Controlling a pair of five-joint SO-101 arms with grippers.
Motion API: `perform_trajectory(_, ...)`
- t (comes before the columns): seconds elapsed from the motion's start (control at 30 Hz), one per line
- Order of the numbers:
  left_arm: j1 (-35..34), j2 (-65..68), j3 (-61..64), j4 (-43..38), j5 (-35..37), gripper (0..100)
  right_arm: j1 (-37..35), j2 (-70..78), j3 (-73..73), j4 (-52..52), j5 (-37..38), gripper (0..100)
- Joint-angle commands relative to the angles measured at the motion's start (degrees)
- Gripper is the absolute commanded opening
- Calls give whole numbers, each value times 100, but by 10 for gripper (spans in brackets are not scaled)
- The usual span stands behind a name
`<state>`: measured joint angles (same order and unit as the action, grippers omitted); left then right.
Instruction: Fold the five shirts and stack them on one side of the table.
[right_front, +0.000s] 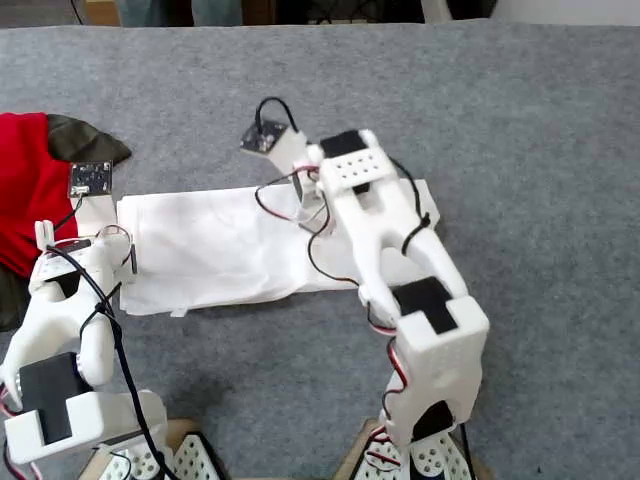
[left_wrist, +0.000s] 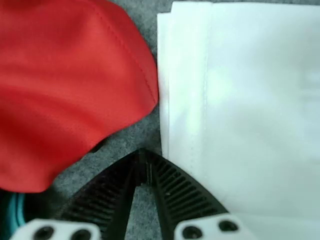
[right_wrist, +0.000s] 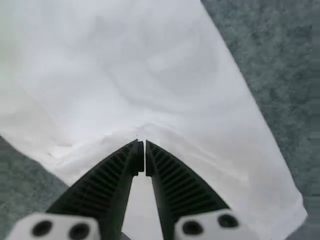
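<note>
Grey cloth-covered table (right_front: 520, 120), 2 arms mounted at the lower edge of the high view. 1 white shirt (right_front: 220, 250) lies flat at the centre of the frame as a long folded rectangle running left to right, its layered edges visible at the left end and its right end passing under the right arm. At the left edge of the frame sits a red shirt (right_front: 25, 190), heaped rather than flat, lying over a dark olive garment (right_front: 85, 140) that shows at its upper right. The red shirt and the white shirt are near each other but apart, with a strip of grey table between them. Left gripper (left_wrist: 145, 156): its jaws are pressed together and hold nothing that can be seen. The tips are low over that grey strip, just beside the white shirt's folded left edge, and one finger (left_wrist: 180, 190) overlaps the white cloth in the left wrist view. The left arm rises from the lower left corner of the high view. Right gripper (right_wrist: 141, 146): its jaws are closed with the tips down on the white shirt near its upper edge, centre of the high view, and the fabric is drawn into a small ridge at the tips – it reads as a pinch on the cloth.
</note>
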<state>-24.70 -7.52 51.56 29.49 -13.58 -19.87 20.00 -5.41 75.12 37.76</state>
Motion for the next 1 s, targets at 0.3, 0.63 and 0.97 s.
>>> perform_trajectory(0.3,-136,-932,-2774,4114,668,37,1310,-1851,-576,1749,360,15)
perform_trajectory(0.63,-163,-229,-3459,5301,1468,236,3288,-2062,690,1292,1187,15)
perform_trajectory(0.97,-444,2013,-4154,4712,1248,234,3666,-2070,1481,668,1257,15)
